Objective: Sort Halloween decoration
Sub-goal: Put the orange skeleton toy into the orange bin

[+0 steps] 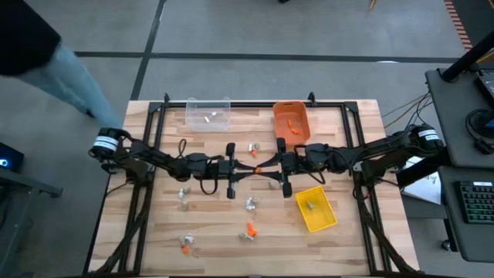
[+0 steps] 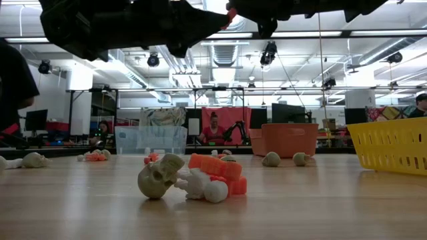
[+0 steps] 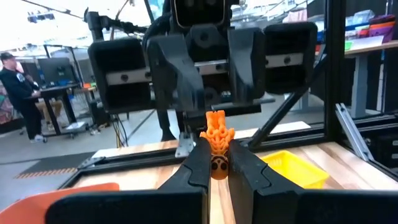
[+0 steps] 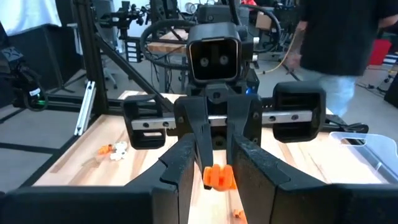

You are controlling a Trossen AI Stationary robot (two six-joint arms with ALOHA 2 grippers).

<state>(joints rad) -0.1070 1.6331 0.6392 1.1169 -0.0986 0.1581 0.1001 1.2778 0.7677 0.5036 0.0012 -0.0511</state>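
Observation:
My two arms meet gripper to gripper above the middle of the table, lifted off the wood. Between them is one small bright orange decoration (image 1: 257, 168), (image 3: 216, 140), (image 4: 217, 177). My left gripper (image 3: 216, 167) is shut on it from the table's left. My right gripper (image 4: 217, 180) closes around it from the table's right. Other trinkets lie loose on the wood: an orange and pale pair (image 1: 248, 228), a group (image 1: 186, 245) near the front left, one (image 1: 252, 147) behind the grippers. In the low view a tan skull, a white piece and an orange piece (image 2: 190, 180) rest together on the table. My left gripper pinches the orange decoration's lower end (image 3: 216, 163) between its two fingers, coming level from the table's left. The piece is lifted clear, and its knobbly end (image 3: 216, 127) sticks out past the fingertips. My right gripper has the decoration's other end (image 4: 217, 176) between its two fingers, coming level from the table's right. The piece fills the gap between them and is clear of the table.
A clear bin (image 1: 208, 114) and an orange bin (image 1: 291, 121) stand at the far edge. A yellow bin (image 1: 316, 208) sits near the front right. A black frame (image 1: 147, 177) borders the table. A person (image 1: 46, 54) stands beyond the far left corner.

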